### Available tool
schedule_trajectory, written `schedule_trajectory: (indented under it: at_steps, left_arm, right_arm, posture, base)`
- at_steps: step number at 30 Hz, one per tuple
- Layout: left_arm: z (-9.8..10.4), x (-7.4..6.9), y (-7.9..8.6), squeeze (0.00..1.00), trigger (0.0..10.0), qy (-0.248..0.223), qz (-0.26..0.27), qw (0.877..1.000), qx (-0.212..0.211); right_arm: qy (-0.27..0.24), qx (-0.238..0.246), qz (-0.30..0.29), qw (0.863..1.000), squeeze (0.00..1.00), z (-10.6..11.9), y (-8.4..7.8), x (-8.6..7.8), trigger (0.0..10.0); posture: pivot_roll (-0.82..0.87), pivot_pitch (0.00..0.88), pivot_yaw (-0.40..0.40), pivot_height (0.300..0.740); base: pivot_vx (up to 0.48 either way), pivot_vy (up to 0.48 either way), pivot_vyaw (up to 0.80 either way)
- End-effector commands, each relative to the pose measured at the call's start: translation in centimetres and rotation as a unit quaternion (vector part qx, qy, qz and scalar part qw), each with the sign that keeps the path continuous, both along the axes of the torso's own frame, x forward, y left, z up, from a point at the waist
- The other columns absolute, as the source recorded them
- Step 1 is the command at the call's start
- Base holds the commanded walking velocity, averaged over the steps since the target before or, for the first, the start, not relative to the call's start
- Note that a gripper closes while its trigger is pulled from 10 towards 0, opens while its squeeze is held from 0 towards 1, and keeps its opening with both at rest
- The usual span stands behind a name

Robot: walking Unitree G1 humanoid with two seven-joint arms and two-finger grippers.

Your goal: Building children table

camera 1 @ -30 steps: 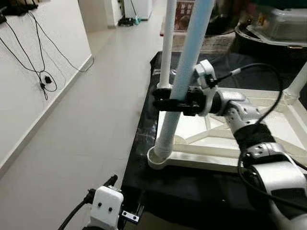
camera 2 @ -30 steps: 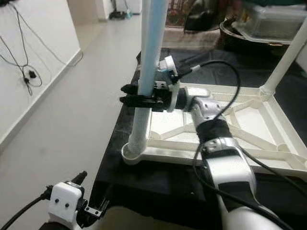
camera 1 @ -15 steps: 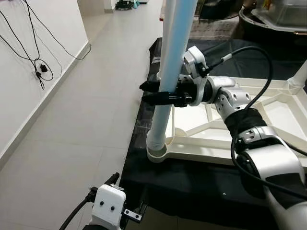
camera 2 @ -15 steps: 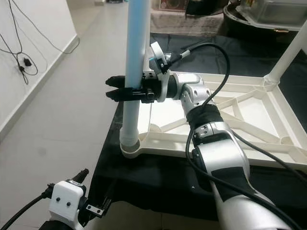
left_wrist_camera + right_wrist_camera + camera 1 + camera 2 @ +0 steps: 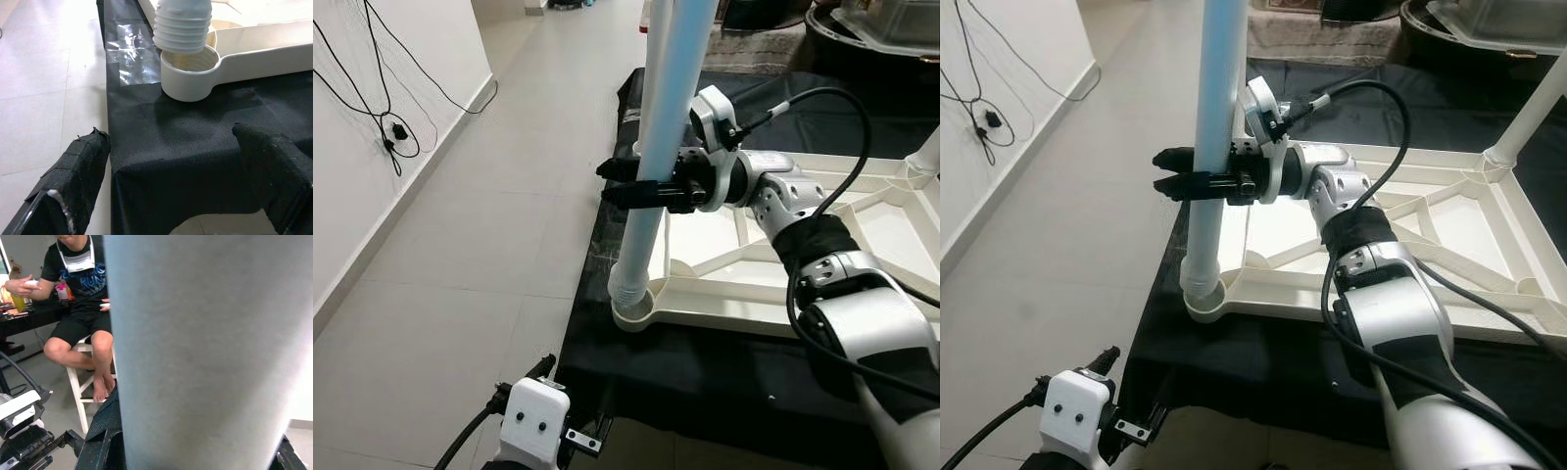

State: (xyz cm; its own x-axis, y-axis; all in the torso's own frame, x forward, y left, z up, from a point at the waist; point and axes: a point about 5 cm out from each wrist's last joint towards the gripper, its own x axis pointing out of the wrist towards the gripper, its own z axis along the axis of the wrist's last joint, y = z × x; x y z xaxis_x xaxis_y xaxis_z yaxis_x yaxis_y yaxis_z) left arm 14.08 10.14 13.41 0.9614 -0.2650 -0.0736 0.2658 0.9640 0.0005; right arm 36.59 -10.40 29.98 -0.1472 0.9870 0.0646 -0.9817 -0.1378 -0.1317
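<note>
The table leg (image 5: 656,166) is a long pale blue-white plastic tube, smooth along its length w/ a ribbed, threaded white end (image 5: 182,27). It stands nearly upright, tilted a bit, its threaded end sitting at the mouth of the round corner socket (image 5: 190,68) of the upturned cream tabletop (image 5: 1449,235); threads are visible above the socket rim, so not fully in. The tabletop lies underside up on a black cloth (image 5: 705,382), showing moulded ribs and a raised rim. Another white leg (image 5: 1528,117) stands in the far corner socket.

R gripper (image 5: 617,182) reaches across from the right, its black fingers clamped on the table leg approx. mid-height, tips poking out past the tube on the floor side. In the R wrist view the tube sits right up against the lens; a person (image 5: 83,308) sits on a white stool behind.

L gripper (image 5: 176,196) hangs low by the cloth's near edge, fingers spread apart, holding nothing, pointed toward the socket. Pale tiled floor (image 5: 480,245) to the left, cables on the wall (image 5: 382,108).
</note>
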Motion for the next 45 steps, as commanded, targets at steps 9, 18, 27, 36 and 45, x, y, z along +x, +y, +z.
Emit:
schedule_trajectory:
  at_steps: [9,18,27,36,45]
  left_arm:
    - [-0.4,-0.3,0.1,0.00,10.0,0.014,-0.003,1.000,0.005]
    - [-0.5,-0.3,0.1,0.00,10.0,0.018,-0.003,1.000,0.004]
    - [-0.5,-0.3,0.1,0.00,10.0,0.018,-0.004,1.000,0.005]
    - [-0.3,-0.3,0.0,0.00,10.0,0.015,-0.005,1.000,0.004]
    - [-0.3,-0.2,-0.1,0.00,10.0,0.015,-0.005,1.000,0.003]
  right_arm:
    - [-0.024,-0.002,0.027,0.999,0.00,0.7,0.1,-0.7,10.0]
    - [-0.017,0.001,0.061,0.998,0.00,0.4,0.6,-1.5,10.0]
    - [-0.014,-0.003,0.071,0.997,0.00,-0.1,1.2,-1.6,10.0]
    - [-0.034,-0.036,0.052,0.997,0.00,-0.8,1.1,-1.1,10.0]
    - [-0.045,-0.047,0.043,0.997,0.00,-0.7,0.7,-1.0,10.0]
  posture:
    - [0.12,0.183,-0.009,0.740]
    - [0.12,0.172,-0.007,0.740]
    - [0.12,0.171,-0.006,0.740]
    - [0.12,0.176,-0.013,0.740]
    - [0.12,0.183,-0.016,0.740]
  base:
    - [0.000,0.000,0.00]
    - [0.000,0.000,0.00]
    - [0.000,0.000,0.00]
    - [0.000,0.000,0.00]
    - [0.000,0.000,0.00]
